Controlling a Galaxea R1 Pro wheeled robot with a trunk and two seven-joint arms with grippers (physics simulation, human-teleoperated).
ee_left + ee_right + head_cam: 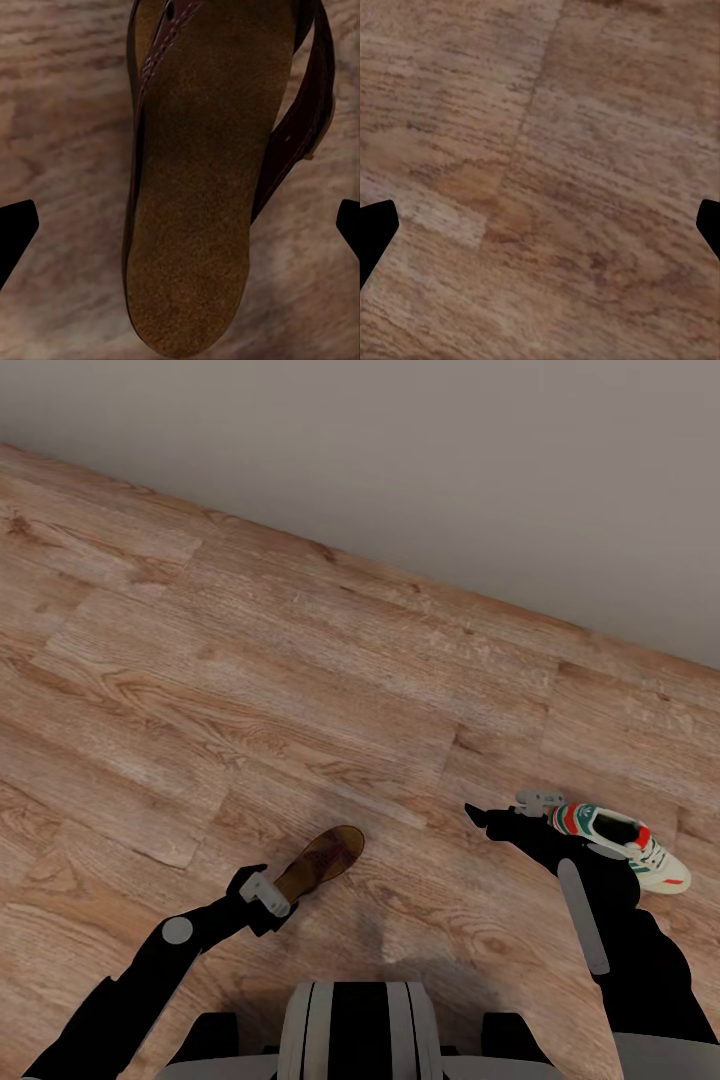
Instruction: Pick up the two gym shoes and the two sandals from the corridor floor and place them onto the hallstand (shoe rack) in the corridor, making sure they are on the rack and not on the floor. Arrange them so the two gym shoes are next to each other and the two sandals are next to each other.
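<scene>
One dark brown sandal (322,862) with a tan footbed lies on the corridor floor (250,690) just ahead of my left gripper (282,901). In the left wrist view the sandal (202,187) lies between the spread fingertips (15,232), with floor showing on both sides of it, so the left gripper (180,229) is open. A white gym shoe (625,843) with green stripes and red accents lies on the floor beside my right forearm. My right gripper (482,818) reaches past the shoe over bare planks. It is open (540,232) with nothing between its fingers. The hallstand is out of view.
A plain grey wall (450,470) runs diagonally across the far side, meeting the wood planks. Open floor stretches to the left and between the two arms. My trunk (355,1030) sits at the near edge.
</scene>
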